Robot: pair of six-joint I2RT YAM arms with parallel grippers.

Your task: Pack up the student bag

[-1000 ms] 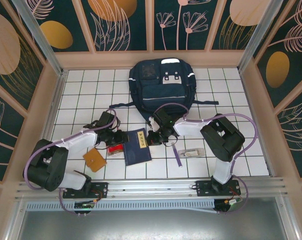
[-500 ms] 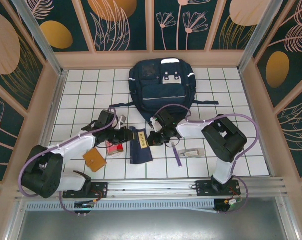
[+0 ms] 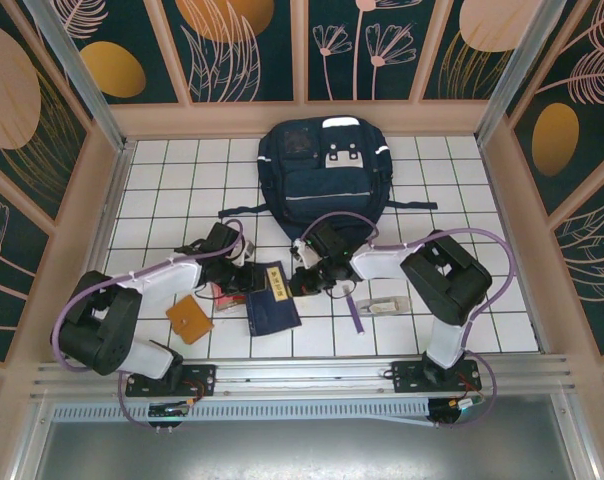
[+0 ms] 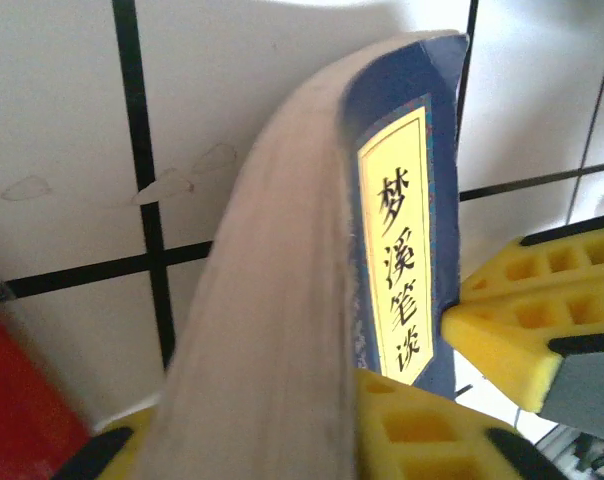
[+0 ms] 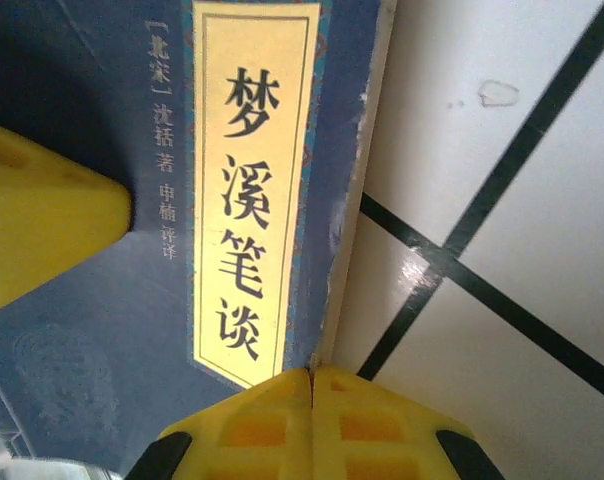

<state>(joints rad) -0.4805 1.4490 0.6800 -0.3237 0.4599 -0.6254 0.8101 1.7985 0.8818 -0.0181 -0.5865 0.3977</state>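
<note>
Left hand [image 4: 267,440] pinches book [image 4: 402,250] page edge, cover bowed up. Right hand [image 5: 312,400] fingertips pressed together at book edge; tiles [image 5: 522,150] beside.

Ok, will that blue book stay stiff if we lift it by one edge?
Probably not: the book bows in the left wrist view, so expect sag. Its pages bulge and may fan open. It looks thick, so it likely has some weight.
</note>
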